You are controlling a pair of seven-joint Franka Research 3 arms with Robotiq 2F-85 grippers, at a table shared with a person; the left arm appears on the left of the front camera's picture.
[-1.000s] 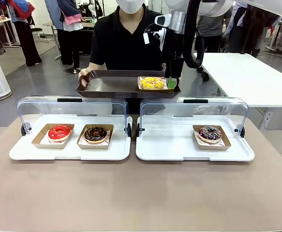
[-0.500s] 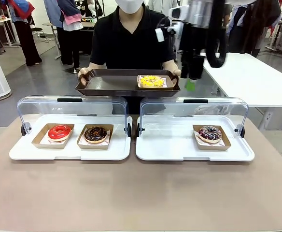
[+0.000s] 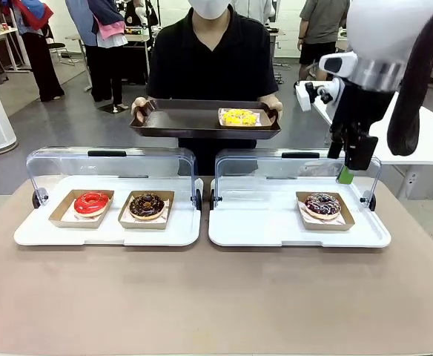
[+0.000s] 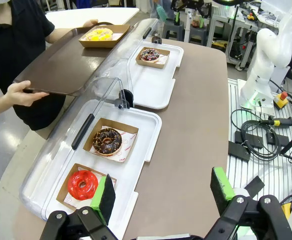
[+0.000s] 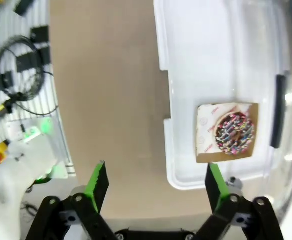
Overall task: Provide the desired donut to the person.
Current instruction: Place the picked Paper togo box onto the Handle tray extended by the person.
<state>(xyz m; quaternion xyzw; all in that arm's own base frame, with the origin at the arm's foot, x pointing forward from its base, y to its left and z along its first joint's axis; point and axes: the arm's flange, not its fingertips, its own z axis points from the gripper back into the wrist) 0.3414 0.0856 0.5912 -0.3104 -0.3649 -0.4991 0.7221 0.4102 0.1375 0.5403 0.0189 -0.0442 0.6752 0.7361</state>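
Front view puts the yellow donut (image 3: 239, 117) on the tray (image 3: 179, 119) held by the person (image 3: 209, 67), far and to the left of the right gripper (image 3: 348, 172) — empty, jaws wide, hovering above the sprinkled donut (image 3: 322, 204). The left gripper (image 4: 163, 192) likewise gapes empty over the left end of the bench (image 3: 216, 297). Liner print is too small to read.

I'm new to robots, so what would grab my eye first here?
A person across the table holds a brown tray with a yellow donut. Nearer, two white cases show a red donut, a chocolate donut and a sprinkled donut, the right gripper hanging open above that one.
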